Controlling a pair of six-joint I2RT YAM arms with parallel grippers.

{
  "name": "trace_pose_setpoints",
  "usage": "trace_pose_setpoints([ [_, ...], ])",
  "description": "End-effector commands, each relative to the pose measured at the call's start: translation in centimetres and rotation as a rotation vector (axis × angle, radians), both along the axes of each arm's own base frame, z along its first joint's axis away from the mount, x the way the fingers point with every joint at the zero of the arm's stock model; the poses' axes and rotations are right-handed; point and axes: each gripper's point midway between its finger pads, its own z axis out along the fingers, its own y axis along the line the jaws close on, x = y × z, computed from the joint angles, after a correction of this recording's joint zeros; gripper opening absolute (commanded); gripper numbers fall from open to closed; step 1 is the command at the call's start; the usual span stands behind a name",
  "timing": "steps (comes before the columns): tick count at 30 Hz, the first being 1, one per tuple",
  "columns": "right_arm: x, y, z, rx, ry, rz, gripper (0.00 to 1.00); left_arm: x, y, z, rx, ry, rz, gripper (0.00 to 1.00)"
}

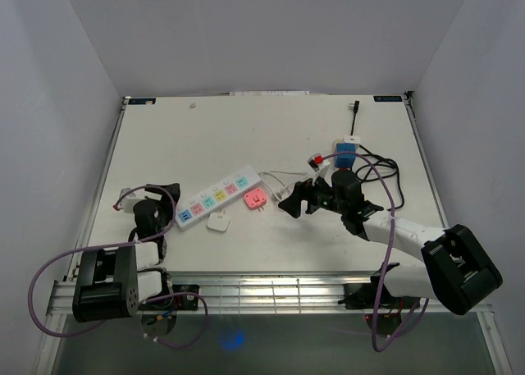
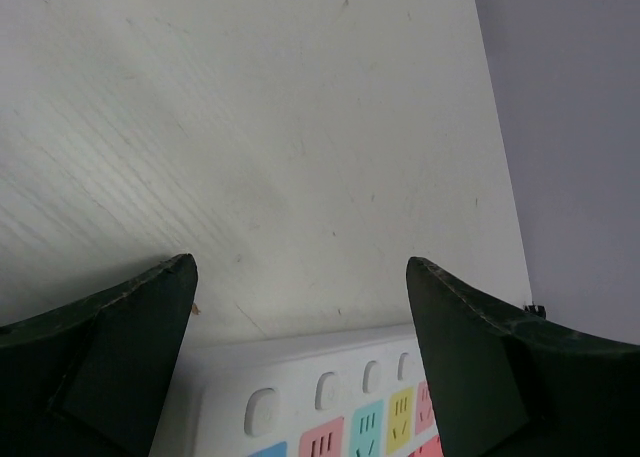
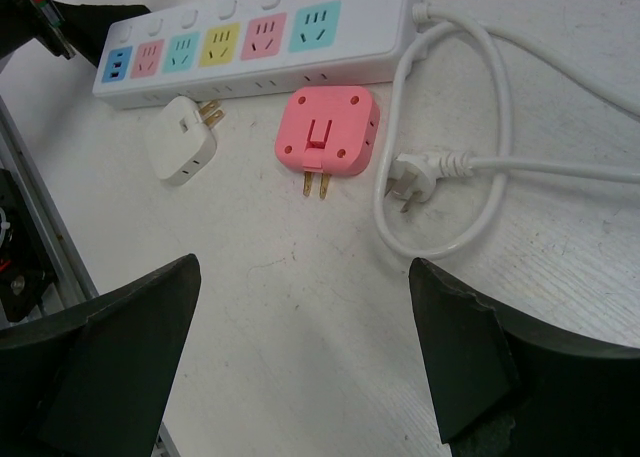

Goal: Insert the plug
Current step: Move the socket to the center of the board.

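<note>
A white power strip [image 1: 217,198] with coloured sockets lies slanted left of the table's middle. Its end with the round buttons shows low in the left wrist view [image 2: 330,377]. A pink plug [image 3: 328,129] lies flat just in front of the strip, its two brass pins pointing toward me. A small white plug [image 3: 182,140] lies to its left, also loose on the table. My left gripper [image 2: 300,267] is open at the strip's left end, holding nothing. My right gripper [image 3: 300,267] is open over bare table, a short way short of the pink plug [image 1: 254,198].
The strip's own white cable [image 3: 495,147] loops right of the pink plug and ends in a three-pin plug [image 3: 420,172]. A blue adapter [image 1: 345,155] with black cables sits behind my right arm. A small black connector [image 1: 356,108] lies at the back.
</note>
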Motion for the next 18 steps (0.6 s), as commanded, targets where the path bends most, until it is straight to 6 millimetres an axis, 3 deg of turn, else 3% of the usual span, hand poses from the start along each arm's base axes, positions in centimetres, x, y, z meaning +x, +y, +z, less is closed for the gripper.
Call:
trace_pose_setpoints([
  [1,0.8,0.8,2.4,0.044,-0.061,0.008,0.9,-1.2,-2.9,-2.6,-0.006,0.097,-0.103,0.97],
  [8,1.1,0.6,1.8,0.016,-0.045,-0.008,0.9,-2.0,-7.9,-3.3,0.007,0.125,-0.247,0.97],
  [16,2.1,1.6,0.3,-0.124,-0.057,-0.018,0.9,-2.9,-10.8,-3.0,-0.025,0.115,-0.346,0.97],
  [18,1.9,2.1,-1.0,-0.189,-0.043,-0.004,0.9,-2.9,-11.7,-2.7,-0.032,0.11,-0.381,0.97],
])
